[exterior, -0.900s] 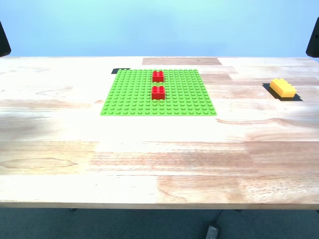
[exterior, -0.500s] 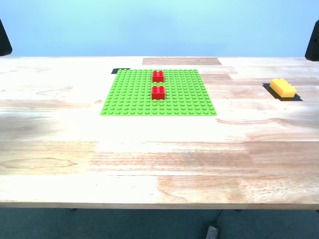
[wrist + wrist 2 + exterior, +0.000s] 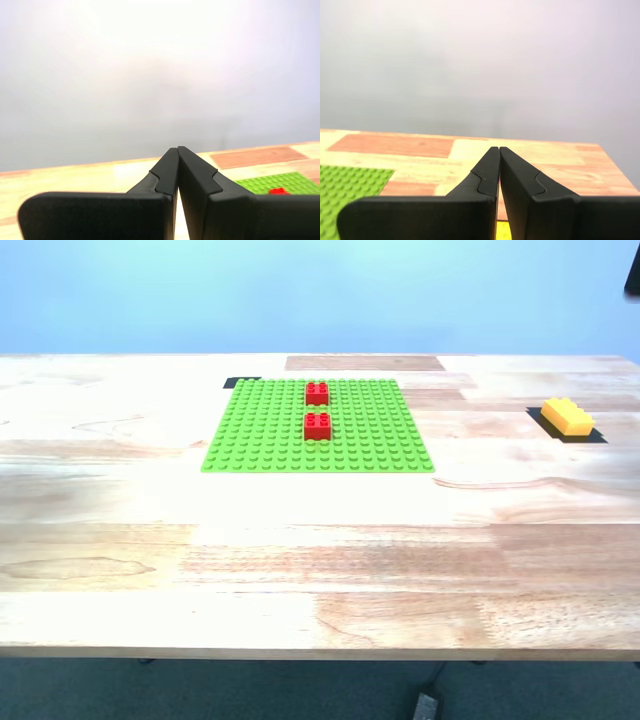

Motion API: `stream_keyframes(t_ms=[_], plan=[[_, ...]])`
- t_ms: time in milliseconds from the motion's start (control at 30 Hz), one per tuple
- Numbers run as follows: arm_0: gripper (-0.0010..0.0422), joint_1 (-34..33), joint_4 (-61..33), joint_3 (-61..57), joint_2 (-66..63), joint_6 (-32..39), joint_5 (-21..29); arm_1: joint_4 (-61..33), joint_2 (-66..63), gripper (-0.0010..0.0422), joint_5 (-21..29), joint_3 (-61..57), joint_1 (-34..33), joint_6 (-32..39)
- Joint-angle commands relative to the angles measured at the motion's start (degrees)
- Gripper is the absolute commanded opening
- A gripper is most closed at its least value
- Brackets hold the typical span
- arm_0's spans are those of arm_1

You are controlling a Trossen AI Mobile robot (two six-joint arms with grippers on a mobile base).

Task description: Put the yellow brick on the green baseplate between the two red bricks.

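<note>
A wooden counter (image 3: 320, 540) holds the green baseplate (image 3: 260, 440) toward its far middle, with the two red bricks (image 3: 317, 425) standing on it in a line, a narrow gap of bare studs between them. The yellow brick (image 3: 567, 417) lies loose on the counter well apart from the plate, near the exterior view's right edge, so the task looks unstarted: picking up, carrying and pressing in all remain. My first gripper (image 3: 177, 150) and my second gripper (image 3: 499, 149) both show jaws closed together, holding nothing.
</note>
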Motion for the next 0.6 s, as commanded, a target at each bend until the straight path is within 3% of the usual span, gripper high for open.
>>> stream_keyframes(t_ms=[33,167,333,467,600], plan=[[0.0,0.0,-5.1,6.0,5.1,0.3,6.4,-9.2,3.7,0.0,1.0,8.1,0.0,0.9],[0.0,0.0,-16.0,15.7,13.4,6.1,16.4,-23.5,10.5,0.0,1.1,20.0,-0.1,1.0],[0.0,0.0,-32.6,28.7,22.9,16.8,22.9,-38.5,20.5,0.0,1.2,33.0,-2.2,0.6],[0.0,0.0,-43.3,36.5,28.0,21.7,22.4,-47.2,28.1,0.0,0.2,40.6,-4.9,-1.1],[0.0,0.0,-48.2,41.0,30.2,22.7,22.7,-59.2,35.9,0.0,-5.7,48.8,-7.5,-4.8]])
